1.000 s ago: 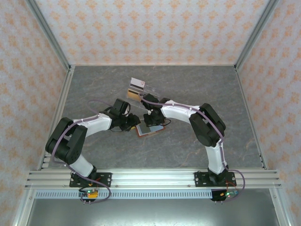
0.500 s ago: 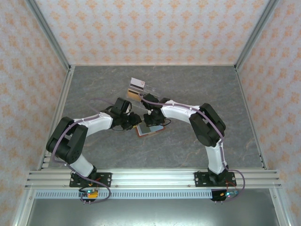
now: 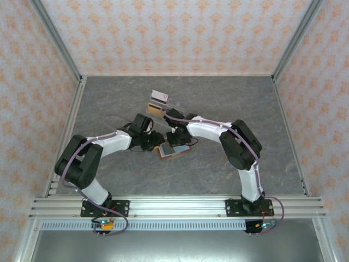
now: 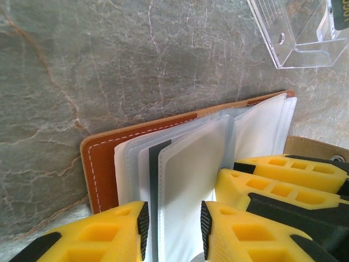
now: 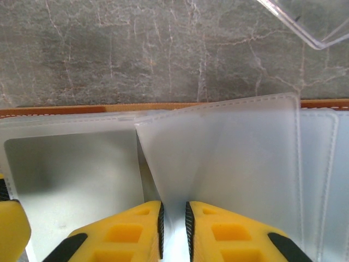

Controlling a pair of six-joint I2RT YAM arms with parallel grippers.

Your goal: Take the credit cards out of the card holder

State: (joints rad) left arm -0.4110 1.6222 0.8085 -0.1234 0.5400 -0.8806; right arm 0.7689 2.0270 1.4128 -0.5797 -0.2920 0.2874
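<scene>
Slightly closer to the card holder (image 3: 173, 152) the left tool (image 4: 173, 221) has been brought, its fingers spread astride the sleeves. One clear sleeve (image 5: 218, 153) is pinched by the right tool (image 5: 173, 218). The card holder lies open on the desk (image 4: 82, 65); two credit cards are already out, standing in the clear tray.

no text, brand or number can be read; a dark card in the clear tray (image 4: 297, 38), toward the tabletop's (image 4: 109, 65) far edge, carries marks cut off and too blurred to make out
</scene>
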